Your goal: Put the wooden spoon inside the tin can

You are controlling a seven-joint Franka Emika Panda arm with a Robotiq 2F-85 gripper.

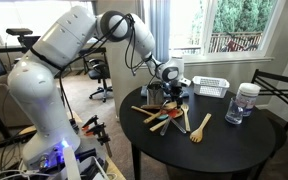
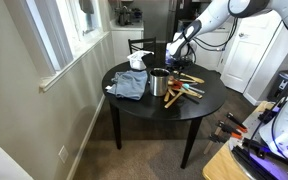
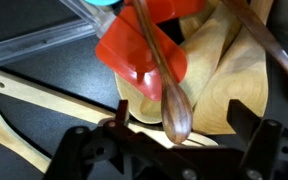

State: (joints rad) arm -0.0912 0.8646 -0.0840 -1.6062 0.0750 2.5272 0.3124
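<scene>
Several wooden utensils lie in a pile [image 1: 174, 120] on the round black table [image 1: 234, 140]. In the wrist view a dark wooden spoon [image 3: 172, 100] lies on top of light wooden spoons [image 3: 219, 85] and a red spatula [image 3: 134, 55]. My gripper [image 3: 181, 125] is open, with one finger on each side of the dark spoon's bowl and neither touching it. In both exterior views the gripper [image 1: 174, 95] [image 2: 176, 62] hangs low over the pile [image 2: 187, 88]. The tin can [image 2: 159, 82] stands upright beside the pile, near the table's middle.
A white slatted basket [image 1: 212, 87] and a clear jar with a white lid [image 1: 246, 100] stand on the table. A grey-blue cloth [image 2: 129, 85] lies next to the can. A chair [image 1: 284, 95] stands at the table's edge.
</scene>
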